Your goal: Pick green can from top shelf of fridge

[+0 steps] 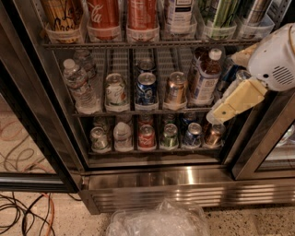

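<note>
The green can (pixel 222 12) stands in a clear tub at the right of the top shelf (pixel 138 44) of the fridge (pixel 152 179); only its lower, green-streaked part shows, its top cut off by the picture's edge. My gripper (pixel 228 85) hangs at the right, in front of the middle rack, below and slightly right of the green can. Its pale yellow fingers (pixel 237 101) point down-left and stand apart, holding nothing. The white wrist (pixel 276 57) hides the right end of the middle rack.
Red Coca-Cola cans (pixel 103 16) and other tall drinks share the top shelf. Short cans and bottles (pixel 146 87) fill the two lower racks. The dark-framed door (pixel 37 138) stands open at left. Cables (pixel 23 212) lie on the floor, and crumpled clear plastic (pixel 159 221) lies before the base.
</note>
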Motion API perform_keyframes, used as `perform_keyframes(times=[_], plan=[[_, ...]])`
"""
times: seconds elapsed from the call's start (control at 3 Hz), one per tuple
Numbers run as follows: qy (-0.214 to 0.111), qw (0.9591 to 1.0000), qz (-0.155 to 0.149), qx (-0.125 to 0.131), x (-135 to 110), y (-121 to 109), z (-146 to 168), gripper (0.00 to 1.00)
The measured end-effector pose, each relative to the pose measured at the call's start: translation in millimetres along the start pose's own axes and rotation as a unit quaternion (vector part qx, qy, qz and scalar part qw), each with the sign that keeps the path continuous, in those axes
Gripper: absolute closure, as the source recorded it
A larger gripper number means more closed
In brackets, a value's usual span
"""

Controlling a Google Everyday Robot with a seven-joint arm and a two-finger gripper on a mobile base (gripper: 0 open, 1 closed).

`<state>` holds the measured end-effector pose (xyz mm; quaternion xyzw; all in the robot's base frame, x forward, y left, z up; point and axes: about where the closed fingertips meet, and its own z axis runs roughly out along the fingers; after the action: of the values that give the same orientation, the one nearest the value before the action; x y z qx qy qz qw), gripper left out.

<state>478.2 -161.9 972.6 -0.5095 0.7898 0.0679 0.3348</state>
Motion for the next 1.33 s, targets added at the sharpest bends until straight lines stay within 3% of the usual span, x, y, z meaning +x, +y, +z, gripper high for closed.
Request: perform_keyframes(times=[0.33,0.67,1.0,1.33], plan=[[-0.010,0.9998,0.014,0.013,-8.1,-1.5,4.2,0.00],[-0.045,0.9957,0.067,0.045,-19.4,-6.9,9.6,0.00],[-0.089,0.9830,0.131,0.094,-30.9,-19.5,12.3,0.00],[-0.136,0.9637,0.186,0.134,-43.2,-23.6,13.8,0.00]])
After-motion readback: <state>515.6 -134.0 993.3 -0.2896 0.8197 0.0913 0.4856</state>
